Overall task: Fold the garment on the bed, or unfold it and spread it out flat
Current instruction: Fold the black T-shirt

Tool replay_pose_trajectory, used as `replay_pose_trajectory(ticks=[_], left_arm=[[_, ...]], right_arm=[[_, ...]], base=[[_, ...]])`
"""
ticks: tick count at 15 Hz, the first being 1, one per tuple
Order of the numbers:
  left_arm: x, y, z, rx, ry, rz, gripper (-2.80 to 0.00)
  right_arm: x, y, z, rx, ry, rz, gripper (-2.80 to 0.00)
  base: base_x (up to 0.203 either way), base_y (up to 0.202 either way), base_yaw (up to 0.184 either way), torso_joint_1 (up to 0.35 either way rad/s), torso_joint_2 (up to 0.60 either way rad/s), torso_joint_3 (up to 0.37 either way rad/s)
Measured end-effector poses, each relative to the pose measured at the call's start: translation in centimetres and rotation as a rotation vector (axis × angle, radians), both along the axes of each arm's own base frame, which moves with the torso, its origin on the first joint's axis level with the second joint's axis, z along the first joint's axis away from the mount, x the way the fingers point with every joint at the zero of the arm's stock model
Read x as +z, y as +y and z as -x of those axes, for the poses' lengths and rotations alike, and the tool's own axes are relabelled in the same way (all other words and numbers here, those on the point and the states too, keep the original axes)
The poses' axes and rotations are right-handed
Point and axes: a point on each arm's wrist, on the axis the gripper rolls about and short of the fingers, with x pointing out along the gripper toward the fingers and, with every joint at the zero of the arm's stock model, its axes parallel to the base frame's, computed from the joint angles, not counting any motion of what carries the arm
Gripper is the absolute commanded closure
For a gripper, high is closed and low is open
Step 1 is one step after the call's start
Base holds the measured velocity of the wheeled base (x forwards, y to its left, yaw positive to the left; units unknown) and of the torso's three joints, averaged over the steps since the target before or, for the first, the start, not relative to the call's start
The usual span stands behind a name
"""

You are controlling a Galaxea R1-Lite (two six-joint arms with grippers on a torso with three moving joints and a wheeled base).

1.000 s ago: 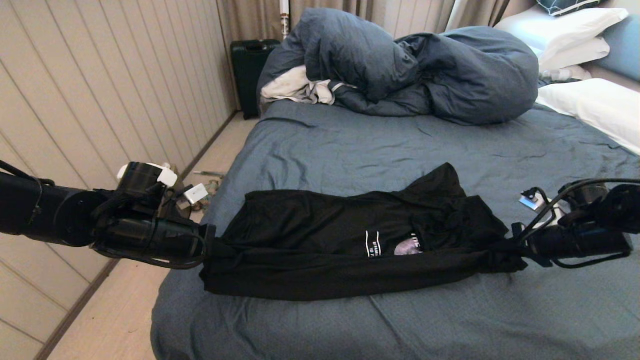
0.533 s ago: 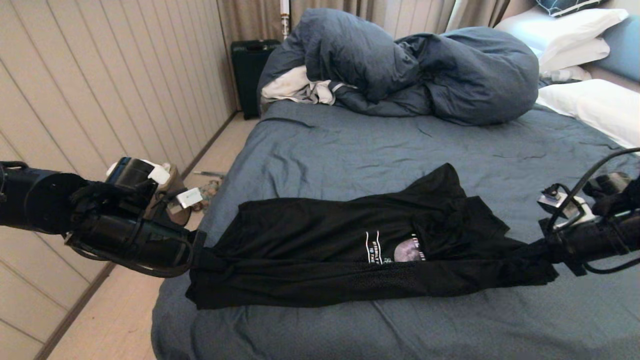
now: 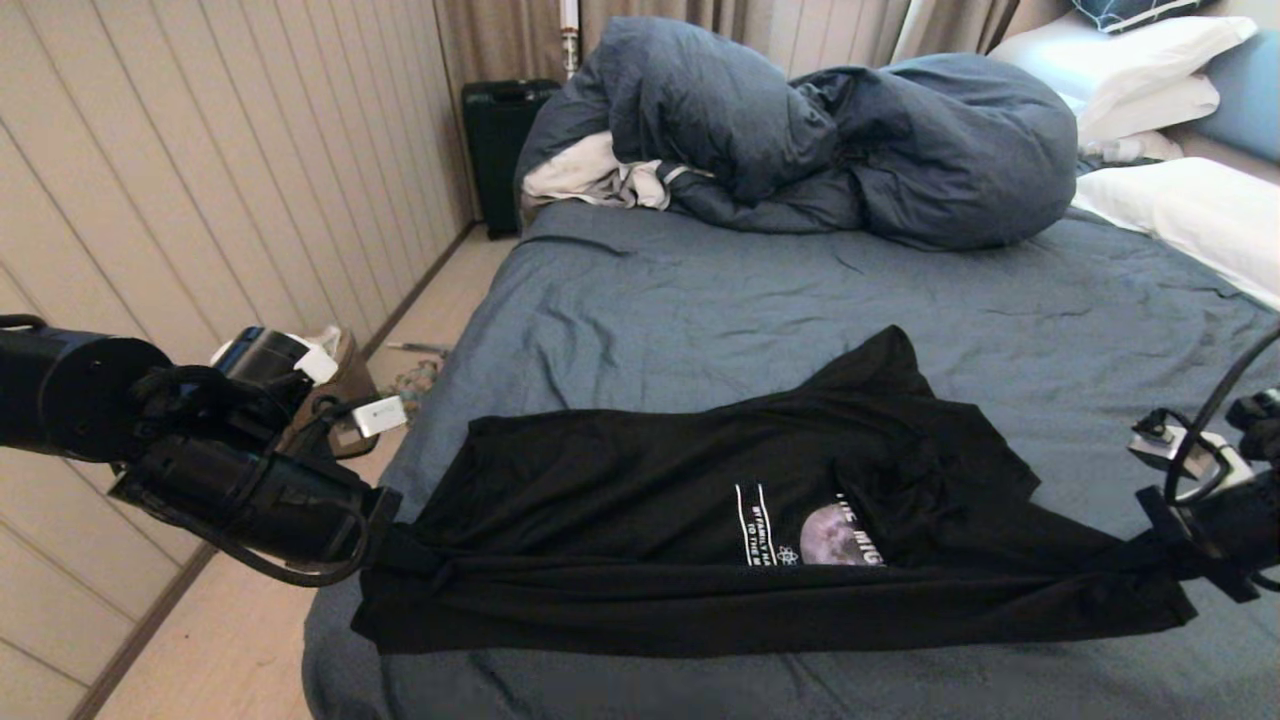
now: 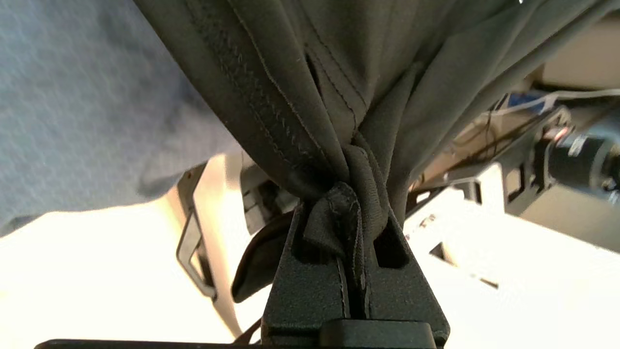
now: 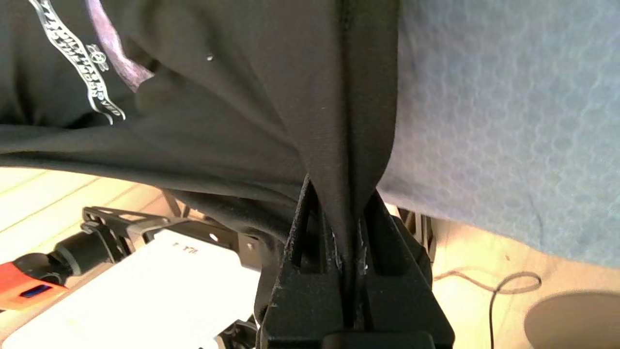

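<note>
The garment (image 3: 640,510), a black T-shirt with a grey moon print and white lettering, hangs stretched between my two grippers above the near part of the bed (image 3: 760,300). Its far edge and one sleeve still rest on the slate-blue sheet. My left gripper (image 3: 385,540) is shut on a bunched corner of the garment (image 4: 339,145) beyond the bed's left edge. My right gripper (image 3: 1165,545) is shut on the opposite end of the garment (image 5: 271,97) at the right. The near hem sags slightly between them.
A bulky dark-blue duvet (image 3: 800,130) is heaped at the far side of the bed, with a white cloth (image 3: 590,175) under its left end. White pillows (image 3: 1190,210) lie at the right. A black suitcase (image 3: 500,140) stands by the panelled wall; floor clutter (image 3: 400,385) lies left of the bed.
Both grippers moved apart and toward me, pulling the garment wider and tauter. The T-shirt has spread, and more of the moon print and lettering shows.
</note>
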Motion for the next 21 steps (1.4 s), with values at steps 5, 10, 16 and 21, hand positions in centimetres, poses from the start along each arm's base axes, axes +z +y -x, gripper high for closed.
replay_pose_trajectory(ticks=[5, 10, 16, 21], left_arm=[[-0.7, 0.2, 0.7, -0.055, 0.037, -0.03, 0.0], [-1.2, 0.3, 0.6, -0.079, 0.045, -0.037, 0.0], [-2.1, 0.4, -0.2, -0.067, 0.05, -0.034, -2.8], [-1.7, 2.4, -0.8, 0.008, 0.027, -0.023, -2.8]], right_arm=[[-1.0, -0.2, 0.6, -0.003, 0.062, 0.035, 0.0], [-1.2, -0.4, 0.4, 0.001, 0.083, 0.07, 0.0], [-2.1, -0.7, -0.3, 0.001, 0.057, 0.088, -2.8], [-2.0, -1.0, -0.6, -0.003, 0.045, 0.09, -2.8]], base=[[0.0, 0.0, 0.0, 0.0, 0.0, 0.0], [0.0, 0.0, 0.0, 0.0, 0.0, 0.0], [0.0, 0.0, 0.0, 0.0, 0.0, 0.0], [0.0, 0.0, 0.0, 0.0, 0.0, 0.0]])
